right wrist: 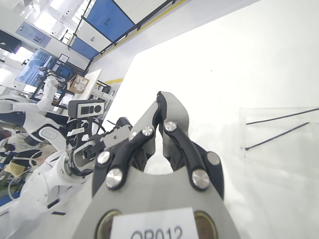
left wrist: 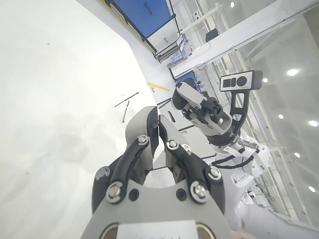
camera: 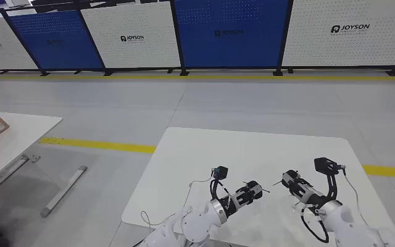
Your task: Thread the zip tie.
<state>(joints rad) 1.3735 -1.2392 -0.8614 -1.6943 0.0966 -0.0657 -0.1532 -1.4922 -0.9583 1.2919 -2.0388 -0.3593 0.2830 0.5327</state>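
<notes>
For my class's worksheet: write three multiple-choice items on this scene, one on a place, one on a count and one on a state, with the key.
1. Where do the loose zip ties lie?
A. on the white table
B. on the floor
C. in a drawer

2. How many loose zip ties lie there?
A. one
B. two
C. six

3. How does the right pincer stand?
A. spread wide
B. shut
C. clamped on a cup

Key:
1 A: both lie flat on the tabletop.
2 B: the right wrist view shows two thin black strips side by side.
3 B: its fingers meet at the tips.
</notes>
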